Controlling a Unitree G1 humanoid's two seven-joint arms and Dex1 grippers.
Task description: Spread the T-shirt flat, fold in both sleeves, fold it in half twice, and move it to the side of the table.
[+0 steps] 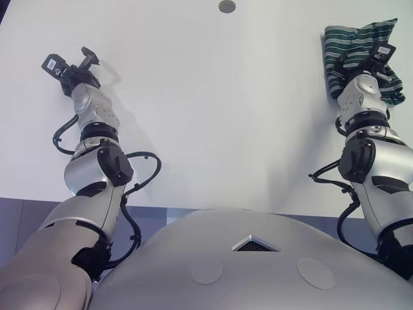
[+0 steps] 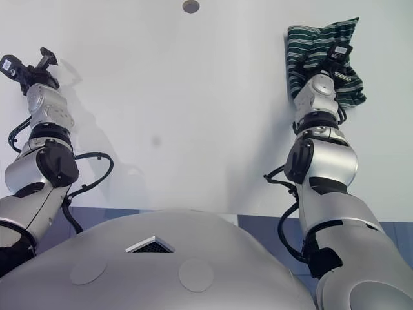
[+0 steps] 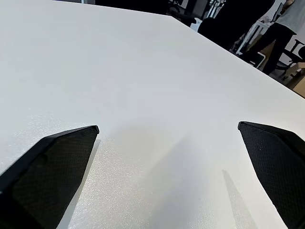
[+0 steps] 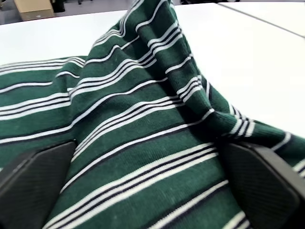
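Observation:
The green T-shirt (image 1: 352, 48) with white stripes lies bunched in a folded heap at the far right of the white table (image 1: 213, 116). My right gripper (image 4: 152, 191) is down on it, open, with a hump of striped cloth (image 4: 143, 119) rising between its two wide-apart fingers (image 4: 33, 186). Far across the table on the left, my left gripper (image 3: 168, 127) hovers low over bare tabletop, open, with nothing between its fingers (image 3: 57, 162). That left gripper (image 1: 82, 64) is well apart from the shirt.
A round grey grommet (image 1: 227, 6) sits at the table's far middle. The table's near edge (image 1: 213, 205) runs just in front of my arms. Dark chairs (image 3: 224, 24) stand beyond the far edge.

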